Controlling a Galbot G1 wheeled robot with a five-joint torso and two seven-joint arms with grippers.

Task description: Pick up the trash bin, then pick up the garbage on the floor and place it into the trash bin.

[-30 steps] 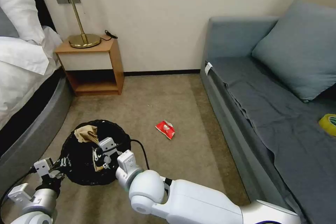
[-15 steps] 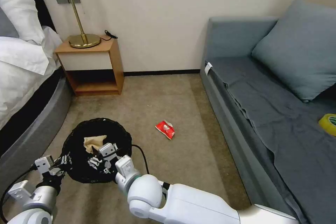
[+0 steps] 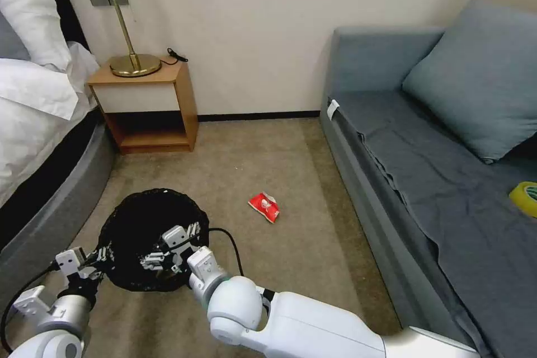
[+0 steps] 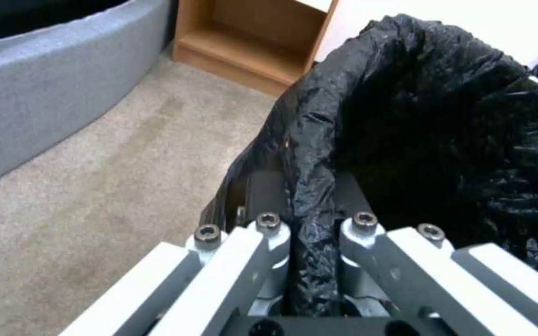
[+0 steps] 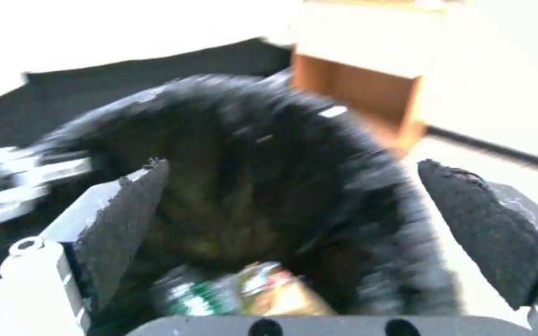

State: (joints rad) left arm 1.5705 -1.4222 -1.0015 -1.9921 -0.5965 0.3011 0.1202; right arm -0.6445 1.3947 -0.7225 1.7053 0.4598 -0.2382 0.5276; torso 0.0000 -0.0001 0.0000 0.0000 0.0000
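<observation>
Head view, room: beige carpet (image 3: 268,179), wooden nightstand (image 3: 148,106) with brass lamp (image 3: 131,39), bed (image 3: 39,123) at left, grey sofa (image 3: 436,168) at right.
Trash bin (image 3: 148,235): on the carpet, lined in black.
Left gripper (image 4: 309,233): clamped on the bin's bagged rim.
Right gripper (image 3: 170,254): over the bin's mouth, pads spread wide, nothing held.
Bin contents: green-labelled bottle (image 5: 197,291) beside brownish litter, blurred.
Red-and-white packet (image 3: 264,207): on the carpet, well apart from the bin, toward the sofa.
</observation>
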